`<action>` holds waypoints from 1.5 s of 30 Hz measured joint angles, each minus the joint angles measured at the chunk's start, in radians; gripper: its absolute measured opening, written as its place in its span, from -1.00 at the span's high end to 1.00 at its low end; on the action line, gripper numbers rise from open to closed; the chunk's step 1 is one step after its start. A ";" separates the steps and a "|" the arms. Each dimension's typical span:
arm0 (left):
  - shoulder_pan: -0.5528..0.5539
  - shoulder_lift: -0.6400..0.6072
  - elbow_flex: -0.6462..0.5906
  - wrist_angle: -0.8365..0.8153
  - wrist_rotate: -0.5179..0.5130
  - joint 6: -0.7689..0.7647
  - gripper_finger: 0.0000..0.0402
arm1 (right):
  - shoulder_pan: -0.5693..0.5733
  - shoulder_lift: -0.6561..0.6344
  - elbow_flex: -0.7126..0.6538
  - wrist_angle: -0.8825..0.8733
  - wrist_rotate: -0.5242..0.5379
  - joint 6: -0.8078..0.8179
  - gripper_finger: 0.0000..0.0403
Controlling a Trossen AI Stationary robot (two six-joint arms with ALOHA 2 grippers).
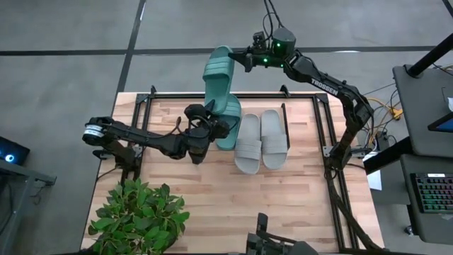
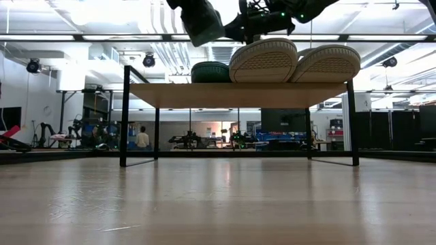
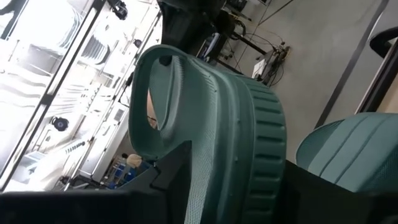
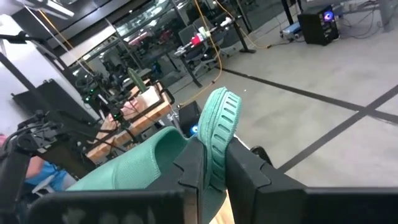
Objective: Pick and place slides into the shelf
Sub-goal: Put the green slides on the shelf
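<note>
Low view, teal slide (image 2: 210, 71) half-hidden behind grey slides (image 2: 263, 60)

The shelf (image 1: 191, 177) — light wood, black wire legs — bears two grey slides (image 1: 260, 140) and one teal slide (image 1: 230, 122).

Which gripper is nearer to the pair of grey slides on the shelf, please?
The left. The left gripper sits just beside the grey slides, at the near end of a raised teal slide. The right gripper is farther off, holding the same teal slide up past the shelf's far edge.

left tool (image 1: 205, 127) hides part of the shelved teal slide (image 1: 231, 122).
</note>
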 joint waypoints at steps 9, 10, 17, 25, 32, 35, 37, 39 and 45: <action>-0.016 0.000 -0.011 -0.013 -0.009 0.049 0.32 | 0.014 0.000 0.002 0.001 -0.038 0.043 0.83; -0.021 0.000 -0.011 -0.014 -0.010 0.065 0.32 | 0.014 0.000 0.002 0.001 -0.039 0.043 0.83; -0.050 -0.001 -0.012 -0.013 -0.013 0.103 0.32 | 0.017 -0.004 0.002 -0.001 -0.053 0.051 0.83; -0.080 -0.001 -0.016 -0.044 -0.014 0.113 0.31 | 0.017 -0.011 0.033 -0.001 -0.052 0.051 0.84; -0.096 -0.011 -0.017 -0.043 -0.023 0.111 0.31 | 0.017 -0.011 0.055 -0.007 -0.057 0.051 0.84; -0.098 -0.024 -0.021 -0.042 -0.037 0.110 0.31 | 0.017 -0.011 0.056 -0.008 -0.061 0.051 0.84; -0.101 -0.036 -0.033 -0.043 -0.043 0.105 0.31 | 0.017 -0.011 0.056 -0.008 -0.061 0.051 0.85; -0.102 -0.049 -0.046 -0.043 -0.044 0.104 0.31 | 0.017 -0.011 0.056 -0.013 -0.061 0.051 0.85; -0.105 -0.091 -0.079 -0.043 -0.046 0.102 0.31 | 0.017 -0.011 0.056 -0.014 -0.062 0.051 0.85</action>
